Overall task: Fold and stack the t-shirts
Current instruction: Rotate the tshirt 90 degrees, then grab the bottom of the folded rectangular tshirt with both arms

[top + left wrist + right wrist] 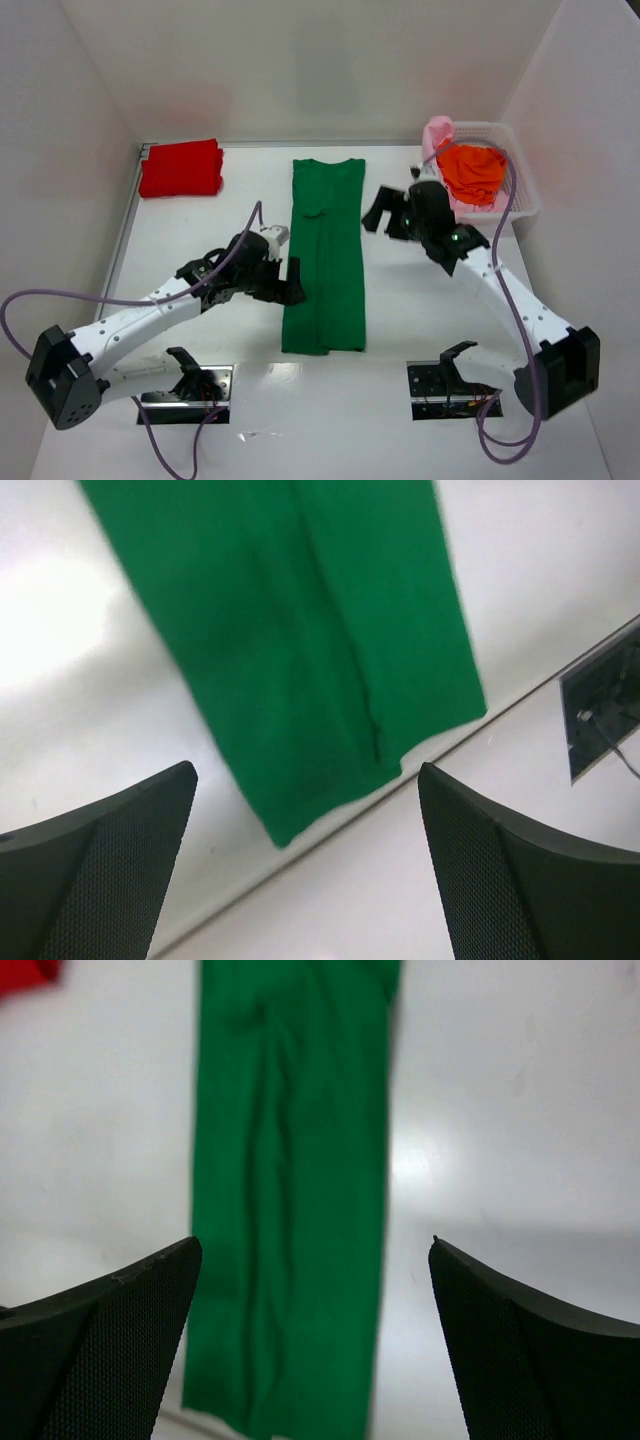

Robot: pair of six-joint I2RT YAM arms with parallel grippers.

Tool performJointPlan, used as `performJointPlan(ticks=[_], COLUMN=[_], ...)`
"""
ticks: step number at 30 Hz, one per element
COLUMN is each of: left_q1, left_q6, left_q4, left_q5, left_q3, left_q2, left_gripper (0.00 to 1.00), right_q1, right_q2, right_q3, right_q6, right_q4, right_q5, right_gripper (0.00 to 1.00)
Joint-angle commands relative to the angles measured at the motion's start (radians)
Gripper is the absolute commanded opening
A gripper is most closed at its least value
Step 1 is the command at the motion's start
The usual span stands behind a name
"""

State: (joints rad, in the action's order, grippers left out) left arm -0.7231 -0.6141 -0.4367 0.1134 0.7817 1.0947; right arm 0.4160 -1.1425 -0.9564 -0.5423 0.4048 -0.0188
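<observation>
A robotics lab test cell.
A white tabletop point(420, 330) sat boxed in by plain white panel walls point(300, 70), with two black-and-white robot arms point(130, 325) bolted at its near edge and lilac cables point(40, 293) trailing.

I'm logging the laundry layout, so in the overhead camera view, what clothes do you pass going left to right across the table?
Folded red t-shirt → green t-shirt folded into a long strip → pink t-shirt → orange t-shirt, the last two in the white basket.

White table point(400, 320), green t-shirt point(325, 255) centre, folded red t-shirt point(181, 168) far-left, basket point(527, 195) far-right
</observation>
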Motion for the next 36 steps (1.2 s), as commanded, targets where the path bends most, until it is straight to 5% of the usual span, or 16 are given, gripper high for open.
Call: performJointPlan(ticks=[1, 12, 23, 36], left_q1=[0.001, 0.001, -0.014, -0.019], left_q6=[-0.185, -0.303, -0.248, -0.217], left_q4=[0.067, 0.038, 0.058, 0.067], left_q5=[0.052, 0.043, 0.08, 0.1], left_q3=[-0.094, -0.21, -0.2, -0.191], left_q2=[-0.128, -0.337, -0.047, 0.06], left_gripper=[0.99, 0.99, 0.99, 0.99], right_q1=[-0.002, 0.092, 0.176, 0.446], right_q2=[0.229, 0.409, 0.359, 0.127], right_q3=[0.186, 0.492, 0.613, 0.528], right_q6=[-0.147, -0.458, -0.472, -0.556], right_q4=[0.069, 0.035, -0.027, 0.006], right_q5=[0.069, 0.205, 0.234, 0.084], right_gripper=[1.0, 0.94, 0.92, 0.81])
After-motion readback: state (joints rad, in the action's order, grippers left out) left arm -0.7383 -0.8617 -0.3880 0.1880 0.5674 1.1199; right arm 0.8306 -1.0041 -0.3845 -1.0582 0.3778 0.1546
